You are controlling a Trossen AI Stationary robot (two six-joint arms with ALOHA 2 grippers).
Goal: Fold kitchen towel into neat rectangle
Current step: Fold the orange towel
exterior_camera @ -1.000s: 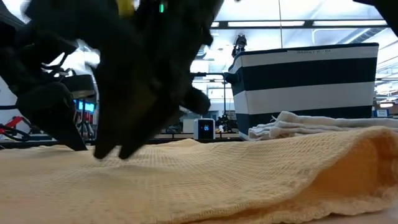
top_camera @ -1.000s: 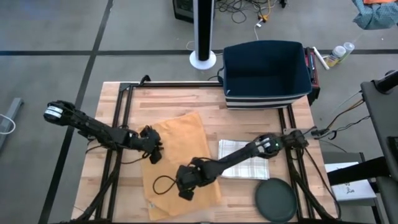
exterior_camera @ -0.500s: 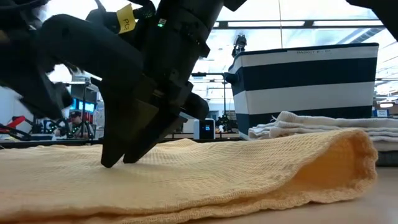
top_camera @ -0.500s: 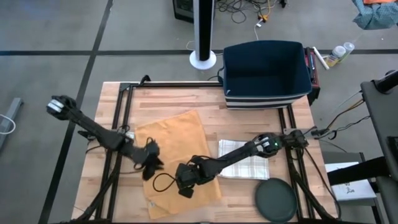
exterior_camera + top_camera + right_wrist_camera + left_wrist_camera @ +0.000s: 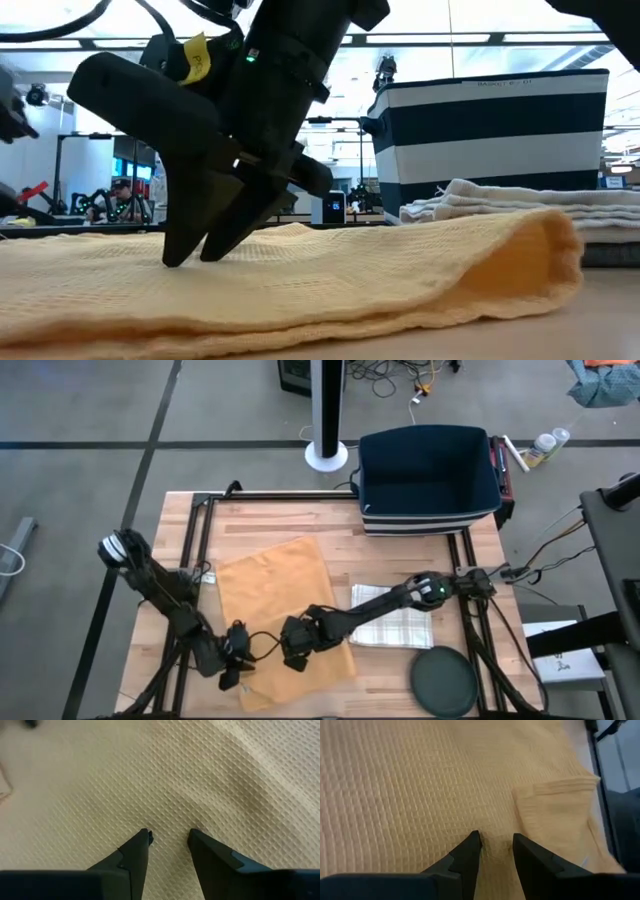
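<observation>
The yellow towel (image 5: 278,605) lies folded at the worktop's (image 5: 400,545) centre. The right gripper (image 5: 169,836), at its 5 o'clock, presses down with parted, empty fingers; the left gripper (image 5: 496,839), at 7 o'clock, moves quickly over the towel, its fingers also parted and empty. Likely smoothing the fold; next, regrasp an edge.

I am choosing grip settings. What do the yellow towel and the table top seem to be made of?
Yellow towel: probably cotton waffle weave, matte; small woven squares show close up.
Table top: likely wooden butcher block, smooth pale finish; joined planks with grain are visible.
</observation>
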